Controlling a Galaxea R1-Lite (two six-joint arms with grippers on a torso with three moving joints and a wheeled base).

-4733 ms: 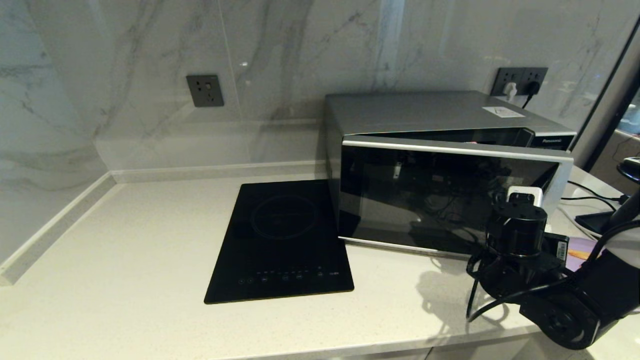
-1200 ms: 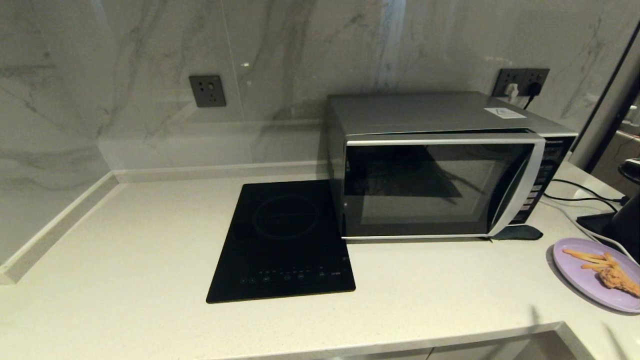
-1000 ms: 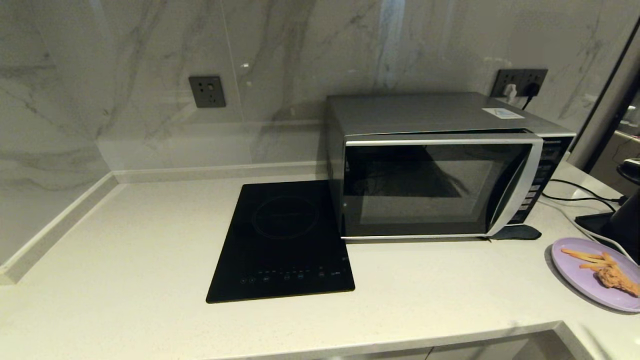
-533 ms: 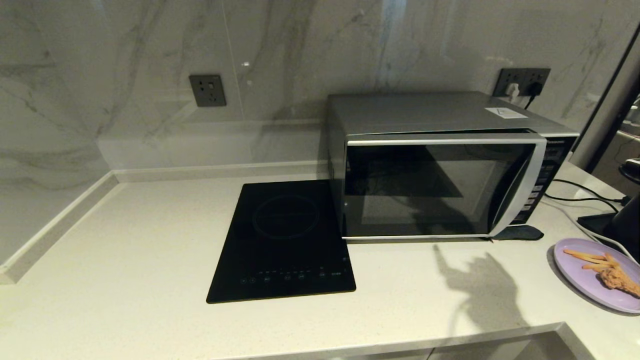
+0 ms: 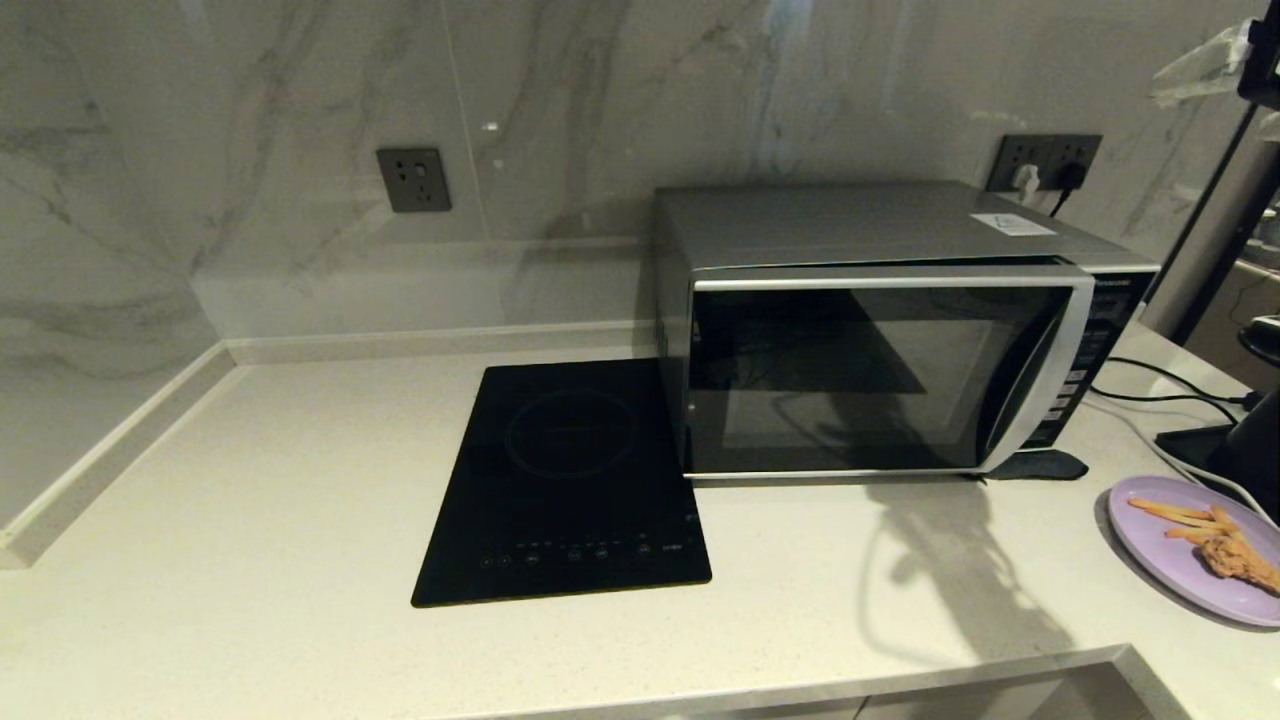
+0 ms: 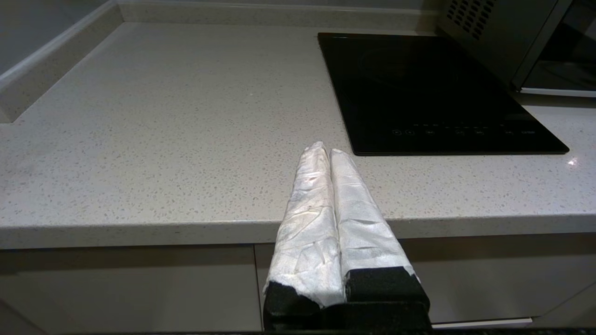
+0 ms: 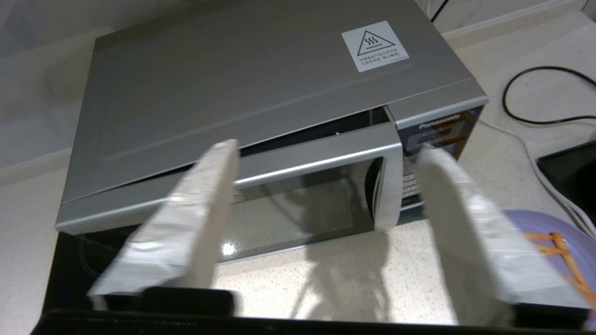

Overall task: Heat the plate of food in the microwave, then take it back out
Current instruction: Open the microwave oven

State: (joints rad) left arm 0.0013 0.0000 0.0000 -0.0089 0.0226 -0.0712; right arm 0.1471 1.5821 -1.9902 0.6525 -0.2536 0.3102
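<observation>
Near the speckled stone counter's (image 5: 300, 480) right edge, my round purple plate (image 5: 1160, 545) holds fries and chicken. High above the boxy silver microwave (image 7: 260, 83), my right gripper (image 7: 326, 153) spreads wide, empty. My left gripper (image 6: 325, 149), by the front edge, is pressed together.

You see the microwave (image 5: 860, 250) in brushed matt silver metal, its door of dark glossy glass. The table (image 5: 250, 480) looks like speckled, smooth stone. The cooktop (image 5: 565, 490) is glossy black glass. White crinkled wrapping covers the left fingers (image 6: 312, 209).
</observation>
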